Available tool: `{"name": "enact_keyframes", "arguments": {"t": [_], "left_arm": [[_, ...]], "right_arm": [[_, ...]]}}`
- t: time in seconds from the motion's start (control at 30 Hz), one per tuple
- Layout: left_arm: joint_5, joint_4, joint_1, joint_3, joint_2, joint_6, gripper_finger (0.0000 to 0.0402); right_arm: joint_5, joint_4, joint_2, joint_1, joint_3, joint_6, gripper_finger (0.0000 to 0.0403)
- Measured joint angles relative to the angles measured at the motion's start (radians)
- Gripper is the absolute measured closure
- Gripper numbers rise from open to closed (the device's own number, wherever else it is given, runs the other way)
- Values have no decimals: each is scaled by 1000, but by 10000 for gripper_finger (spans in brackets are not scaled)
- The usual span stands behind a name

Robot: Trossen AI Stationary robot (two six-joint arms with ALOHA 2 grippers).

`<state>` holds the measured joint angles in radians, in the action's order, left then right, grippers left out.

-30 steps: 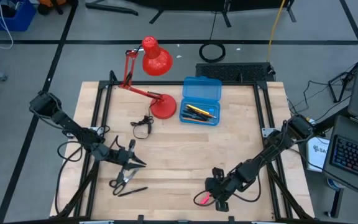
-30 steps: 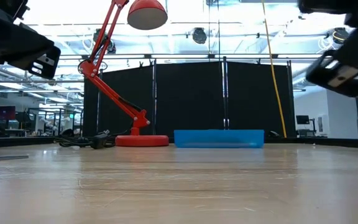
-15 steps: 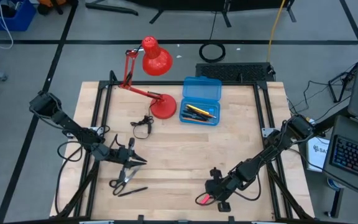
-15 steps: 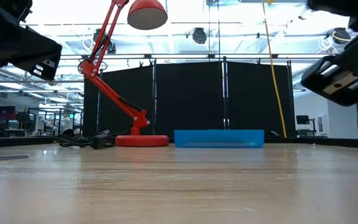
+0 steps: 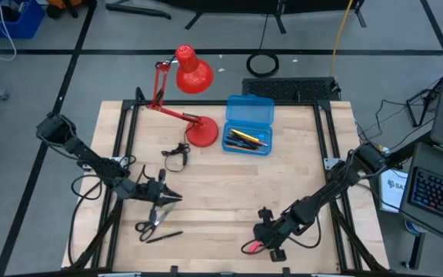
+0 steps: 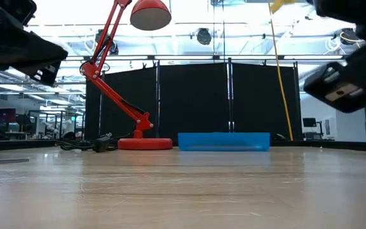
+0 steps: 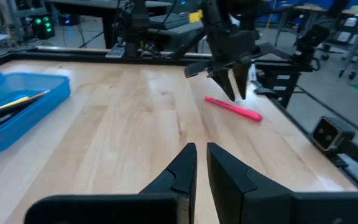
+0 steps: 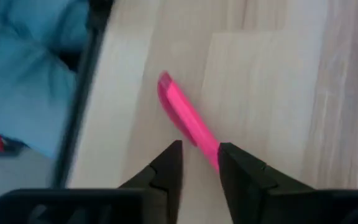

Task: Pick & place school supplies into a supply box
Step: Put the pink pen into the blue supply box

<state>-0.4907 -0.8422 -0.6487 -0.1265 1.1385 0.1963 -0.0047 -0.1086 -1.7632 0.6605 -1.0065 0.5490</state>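
Right hand (image 5: 264, 235) sits low over the near right part of the worktop (image 5: 229, 185), right above the pink pen (image 5: 252, 247), which lies flat on the wood near the front edge. In the right wrist view the pen (image 8: 188, 121) runs up from between the two fingers (image 8: 166, 168), which stand a little apart with nothing gripped; gap looks narrow, just enough to straddle the barrel. My read: it's lined up for the grab, pen not yet lifted. From the left wrist view the right hand (image 7: 232, 74) points its tips down just beside the pen (image 7: 234, 107), apart from it. Left hand (image 5: 162, 197) hangs over the near left side, fingers (image 7: 182, 171) nearly together, holding nothing; probably waiting its turn, since the scissors (image 5: 152, 221) and a black pen (image 5: 164, 235) lie just in front of it. Blue box (image 5: 249, 125) is open at the far side of the worktop beside the red lamp (image 5: 187, 81), already holding some pens and a yellow or orange one (image 5: 246, 138); well apart from both hands, so a long carry follows. Small black wire (image 5: 177, 153) near the lamp base is not part of the job.
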Motion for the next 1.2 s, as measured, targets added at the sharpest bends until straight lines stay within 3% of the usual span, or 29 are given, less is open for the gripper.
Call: {"name": "enact_keyframes", "arguments": {"t": [0.2, 0.37, 0.83, 1.2], "left_arm": [[-38, 38, 0, 0, 0, 50, 360], [-42, 39, 0, 0, 0, 53, 360], [-63, 57, 0, 0, 0, 70, 360], [-63, 57, 0, 0, 0, 71, 360]], "right_arm": [[3, 5, -34, 0, 1, -71, 240], [8, -18, -35, 1, 1, -107, 224], [41, -18, -76, 9, -2, -177, 296], [55, -30, -78, -4, -1, -148, 387]]}}
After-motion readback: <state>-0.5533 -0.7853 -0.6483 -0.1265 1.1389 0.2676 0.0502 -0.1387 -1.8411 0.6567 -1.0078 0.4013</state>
